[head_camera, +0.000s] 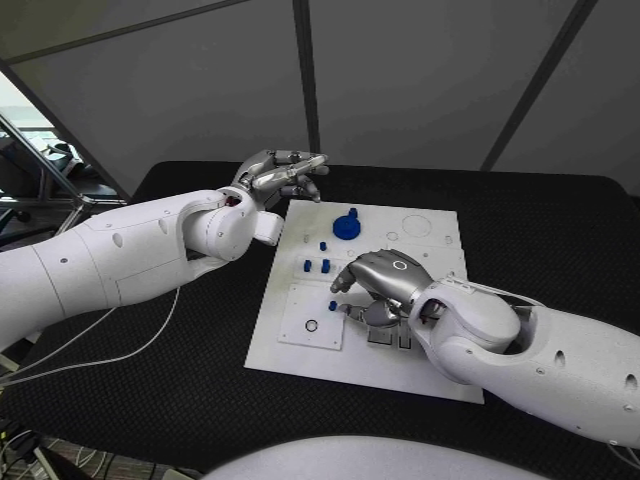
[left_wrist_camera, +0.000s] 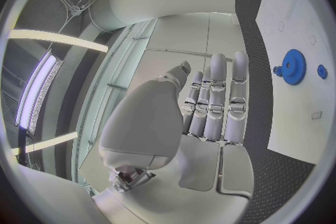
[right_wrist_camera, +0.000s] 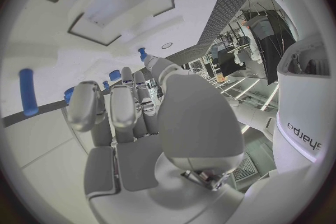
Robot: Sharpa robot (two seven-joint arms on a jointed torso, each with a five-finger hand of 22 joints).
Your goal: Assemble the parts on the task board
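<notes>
**Right robot hand over the board's middle, left held back at the far edge**

Grey panelled walls stood behind a black counter (head_camera: 551, 230), on which the flat white task board (head_camera: 407, 365) lay in the middle, its long axis running from the near edge to the far edge.

The small blue parts sat on the far half of the board: a round blue toothed gear (head_camera: 348, 226) near the far edge, a few short blue pegs (head_camera: 316, 266) nearer the left edge, and one small blue piece (head_camera: 333, 305) just beside the right robot hand's fingertips.

The right robot hand (head_camera: 382, 285) hung low over the board's centre, fingers curled downward and apart, with nothing visibly held; whether a fingertip touched the board could not be told. The pegs lay just beyond and to the left of it, the gear farther toward the far edge.

The left robot hand (head_camera: 278, 174) hovered above the counter's far edge, off the board's far-left corner, fingers straight and close together, empty.

By my judgement the right robot hand was the nearer to the pegs, the left the nearer to the gear.
</notes>
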